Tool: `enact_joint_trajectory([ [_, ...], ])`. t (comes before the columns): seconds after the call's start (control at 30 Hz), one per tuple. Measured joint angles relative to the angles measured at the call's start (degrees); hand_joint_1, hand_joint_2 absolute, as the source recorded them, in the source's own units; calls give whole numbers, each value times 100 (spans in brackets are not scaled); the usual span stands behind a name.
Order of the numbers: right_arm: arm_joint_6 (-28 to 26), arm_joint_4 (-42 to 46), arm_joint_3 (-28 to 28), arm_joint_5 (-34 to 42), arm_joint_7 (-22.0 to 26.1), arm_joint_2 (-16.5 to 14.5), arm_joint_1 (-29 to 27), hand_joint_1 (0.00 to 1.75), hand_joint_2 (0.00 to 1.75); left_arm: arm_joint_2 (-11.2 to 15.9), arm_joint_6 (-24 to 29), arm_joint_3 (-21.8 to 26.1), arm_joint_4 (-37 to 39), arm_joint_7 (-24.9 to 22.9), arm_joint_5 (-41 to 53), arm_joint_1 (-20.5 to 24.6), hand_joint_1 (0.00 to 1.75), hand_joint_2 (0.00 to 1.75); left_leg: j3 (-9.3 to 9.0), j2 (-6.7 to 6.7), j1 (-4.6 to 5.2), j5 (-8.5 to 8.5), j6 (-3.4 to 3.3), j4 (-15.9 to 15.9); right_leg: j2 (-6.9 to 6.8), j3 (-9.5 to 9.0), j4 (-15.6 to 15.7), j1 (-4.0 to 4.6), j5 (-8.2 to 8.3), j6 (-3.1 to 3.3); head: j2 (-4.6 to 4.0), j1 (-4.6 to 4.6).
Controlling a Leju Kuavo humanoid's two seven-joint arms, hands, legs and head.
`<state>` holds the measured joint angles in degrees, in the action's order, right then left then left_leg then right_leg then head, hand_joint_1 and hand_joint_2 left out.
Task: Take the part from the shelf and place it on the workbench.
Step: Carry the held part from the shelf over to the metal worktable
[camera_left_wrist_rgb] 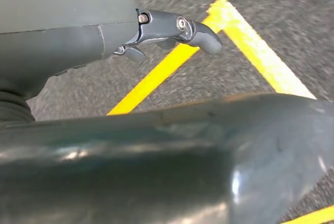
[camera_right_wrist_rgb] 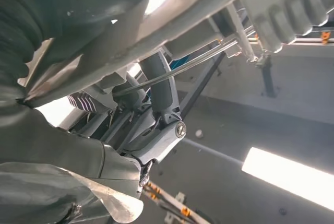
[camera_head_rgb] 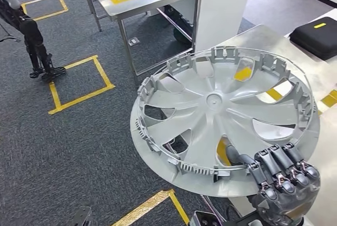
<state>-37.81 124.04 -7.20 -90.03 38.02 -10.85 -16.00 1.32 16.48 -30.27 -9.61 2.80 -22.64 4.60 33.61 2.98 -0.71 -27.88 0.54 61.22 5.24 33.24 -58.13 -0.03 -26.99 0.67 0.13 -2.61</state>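
Item: round silver plastic wheel cover (camera_head_rgb: 222, 115), inner side up, being carried tilted over the steel workbench's (camera_head_rgb: 254, 36) edge. Right hand (camera_head_rgb: 284, 181) is clamping its near rim; left hand (camera_left_wrist_rgb: 173, 28) is hanging over carpet, holding nothing, fingers loosely curled. Advisable: levelling it, lowering flat, releasing once supported

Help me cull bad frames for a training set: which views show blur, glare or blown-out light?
Head view: sharp, evenly lit, mild sheen on the silver wheel cover held by the right hand. Left wrist view: carpet and yellow floor tape smeared by motion blur behind the left hand. Right wrist view: blown-out white light strip, bright glare near the cover's underside, elsewhere dim.
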Motion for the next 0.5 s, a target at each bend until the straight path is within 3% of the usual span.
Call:
enact_joint_trajectory([
  [0.07, 0, 0, 5, -1, 7, -4, 1, 175, 175, 4, 7, -10, 3, -27, 15, 10, 0, 0, -114, 157, 2, 35, -27, -296, 120, 51, -2, -23, 19, -63, 0, -1],
  [0.13, 0, 0, 9, -1, 14, -7, -9, 175, 175, -7, 6, -28, 4, -46, 26, 28, 0, 0, -132, 58, 7, 54, -64, -359, 186, 103, 8, -50, 37, -137, 0, 0],
  [0.2, 0, -1, 8, 0, 11, -8, -5, 175, 175, -20, -44, -44, 4, -67, -35, 40, 0, 0, -160, -74, -8, 91, -123, -436, -50, 229, -185, -36, -98, -184, 0, -23],
  [0.27, 0, -4, 2, 2, -3, -8, 18, 175, 175, -22, -137, -43, 4, -110, -179, 18, 0, 0, -173, -228, -7, 99, -163, -468, -378, 545, -818, -27, -439, -223, 0, -50],
  [0.33, 0, -18, -2, 2, -26, -8, 29, 175, 175, -19, -245, -8, 4, -152, -342, -30, 0, 0, -173, -391, 1, 89, -170, -465, -474, 870, -1492, -48, -693, -264, 0, -58],
  [0.37, 0, -29, -2, 2, -39, -8, 30, 175, 175, -19, -294, 17, 4, -165, -410, -48, 0, 0, -175, -467, 2, 82, -165, -462, -492, 915, -1590, -60, -678, -282, 0, -58],
  [0.4, 0, -40, -3, 2, -50, -8, 31, 175, 175, -19, -332, 43, 4, -178, -461, -58, 0, 0, -180, -534, 1, 74, -153, -459, -520, 833, -1445, -72, -555, -294, 0, -58],
  [0.5, 0, -62, -28, 1, -79, -8, 61, 175, 175, -9, -414, 118, 4, -222, -574, -71, 0, 0, -214, -692, 15, 27, -80, -434, -819, 192, -291, -73, -104, -290, 0, -59],
])
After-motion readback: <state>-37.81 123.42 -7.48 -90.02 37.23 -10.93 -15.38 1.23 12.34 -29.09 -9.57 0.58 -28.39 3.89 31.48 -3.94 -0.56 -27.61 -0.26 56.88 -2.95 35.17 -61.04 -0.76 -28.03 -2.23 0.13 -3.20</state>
